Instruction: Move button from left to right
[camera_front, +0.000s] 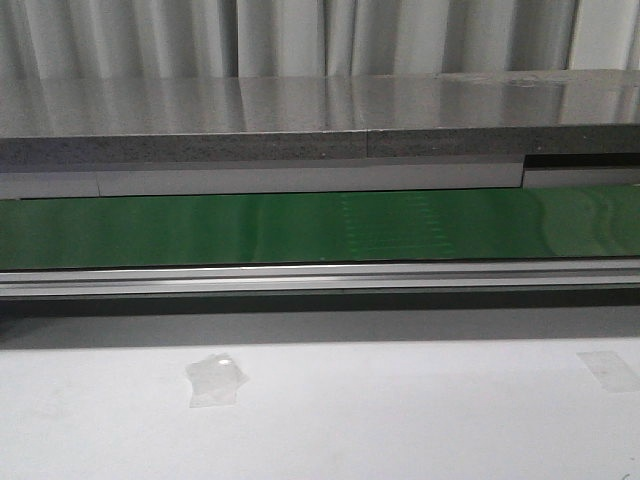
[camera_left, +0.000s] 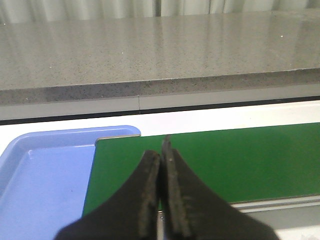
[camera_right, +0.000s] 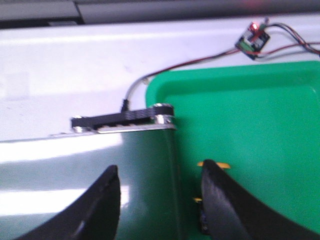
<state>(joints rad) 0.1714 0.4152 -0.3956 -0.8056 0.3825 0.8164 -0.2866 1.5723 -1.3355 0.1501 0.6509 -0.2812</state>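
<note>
**Button at the right tray, behind the right finger**

Your right gripper (camera_right: 160, 200) has its fingers partly open with nothing between them. One finger (camera_right: 225, 205) covers most of the button (camera_right: 220, 164); only slivers of yellow-orange cap show at its 12 and 9 o'clock edges, over the green tray (camera_right: 260, 125) just past the belt end (camera_right: 150, 150). Your left gripper (camera_left: 161, 195) is pressed closed and empty, above the green belt (camera_left: 225, 160), with the blue tray (camera_left: 40, 185) at its 9 o'clock. I judge the move nearly finished; whether the button rests in the tray is hidden. Next, lift the right arm straight clear without nudging it.
</note>
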